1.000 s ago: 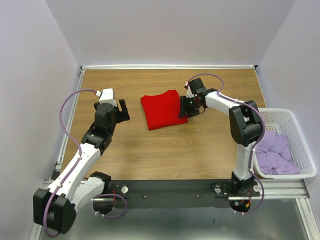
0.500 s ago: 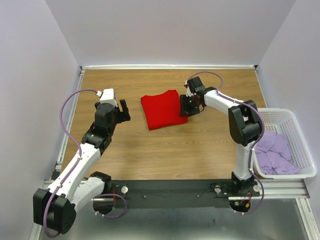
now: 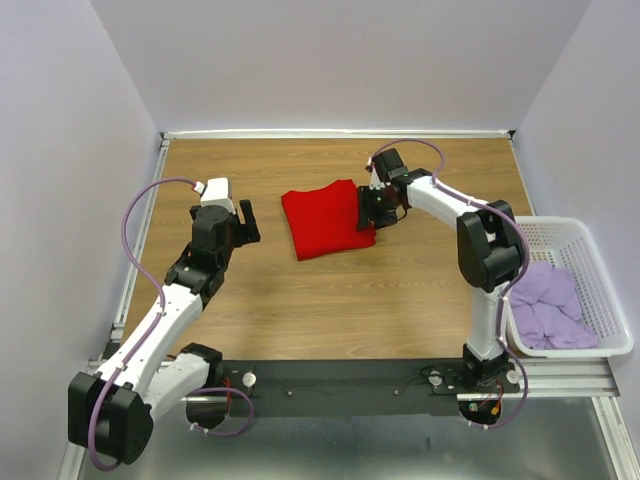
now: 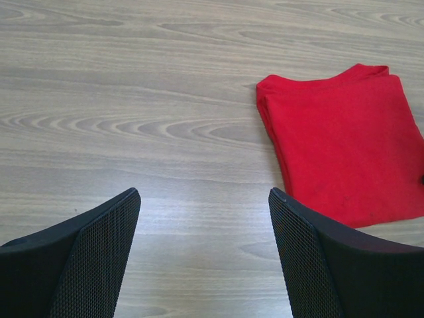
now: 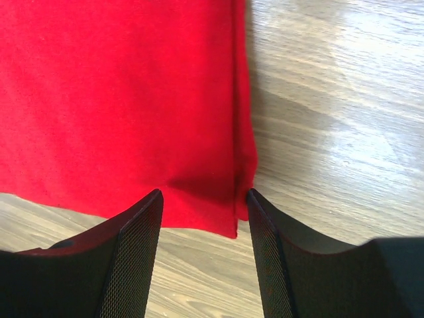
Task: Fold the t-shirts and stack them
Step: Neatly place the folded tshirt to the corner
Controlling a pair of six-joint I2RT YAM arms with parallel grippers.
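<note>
A bright red t-shirt (image 3: 322,220) lies folded in a flat rectangle on the wooden table; it also shows in the left wrist view (image 4: 344,146) and the right wrist view (image 5: 119,99). My right gripper (image 3: 368,212) is open at the shirt's right edge, its jaws straddling the near right corner (image 5: 202,193) without closing on it. My left gripper (image 3: 247,220) is open and empty over bare wood (image 4: 202,195), a little left of the shirt. Pale lilac t-shirts (image 3: 552,305) lie crumpled in the basket.
A white plastic lattice basket (image 3: 590,250) stands at the table's right edge beside the right arm's base. Pale walls enclose the table on the left, back and right. A metal rail runs along the near edge.
My right gripper has shifted slightly back and left along the red shirt's right edge. The left arm and the shirt have hardly moved.
</note>
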